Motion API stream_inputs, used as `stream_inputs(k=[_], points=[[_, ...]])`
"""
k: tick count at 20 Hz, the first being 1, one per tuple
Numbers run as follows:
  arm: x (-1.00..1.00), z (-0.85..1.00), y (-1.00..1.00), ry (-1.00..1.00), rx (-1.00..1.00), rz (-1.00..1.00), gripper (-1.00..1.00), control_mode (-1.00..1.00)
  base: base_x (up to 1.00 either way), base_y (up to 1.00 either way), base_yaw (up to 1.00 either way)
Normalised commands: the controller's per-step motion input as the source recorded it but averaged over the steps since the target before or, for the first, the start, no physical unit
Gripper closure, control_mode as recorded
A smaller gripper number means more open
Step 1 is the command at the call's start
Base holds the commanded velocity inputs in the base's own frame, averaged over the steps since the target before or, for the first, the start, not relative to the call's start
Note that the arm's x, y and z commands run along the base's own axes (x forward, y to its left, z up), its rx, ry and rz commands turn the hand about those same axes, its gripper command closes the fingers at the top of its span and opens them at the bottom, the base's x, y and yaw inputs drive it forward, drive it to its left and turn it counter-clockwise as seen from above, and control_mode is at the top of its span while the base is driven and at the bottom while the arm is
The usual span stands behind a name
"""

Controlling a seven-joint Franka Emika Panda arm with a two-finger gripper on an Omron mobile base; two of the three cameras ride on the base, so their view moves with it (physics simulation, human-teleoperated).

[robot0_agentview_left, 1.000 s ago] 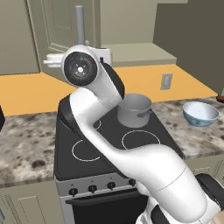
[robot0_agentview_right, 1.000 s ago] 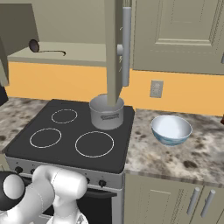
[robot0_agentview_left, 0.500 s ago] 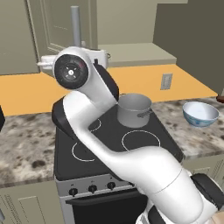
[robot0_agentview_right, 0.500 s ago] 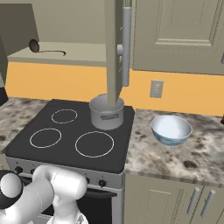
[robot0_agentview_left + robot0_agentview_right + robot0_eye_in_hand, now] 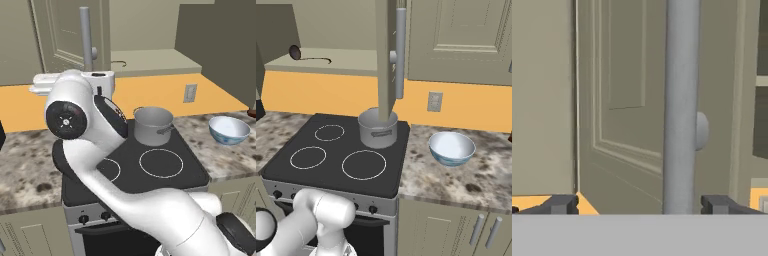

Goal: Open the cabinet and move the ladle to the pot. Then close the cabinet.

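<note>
- The tool [image 5: 639,204] stands wide open at the bottom of the hand view, one tip either side of the long silver bar handle [image 5: 681,100], gripping nothing.
- Mid-frame in the right base view, the plain grey metal pot [image 5: 377,129] sits on the black stove [image 5: 336,160].
- Upper left, the slender dark ladle [image 5: 308,56] lies on the shelf of the open greenish-grey cabinet [image 5: 456,40].

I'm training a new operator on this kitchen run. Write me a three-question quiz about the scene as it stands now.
1. True or false: the ladle already lies in the pot.
2. What stands between the open gripper fingertips in the hand view? A) silver bar handle B) bowl C) wall socket
3. Fill in: the pot sits on the ____.

Key: 1 false, it lies on the cabinet shelf; 2 A; 3 stove.
</note>
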Motion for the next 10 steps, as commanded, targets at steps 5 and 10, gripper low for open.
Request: stream_inputs(k=[5, 10], points=[[-0.47, -0.01, 0.08, -0.12, 0.01, 0.0, -1.0, -1.0, 0.0, 0.0, 0.0], [-0.55, 0.0, -0.41, -0.01, 0.0, 0.15, -1.0, -1.0, 0.0, 0.0, 0.0]])
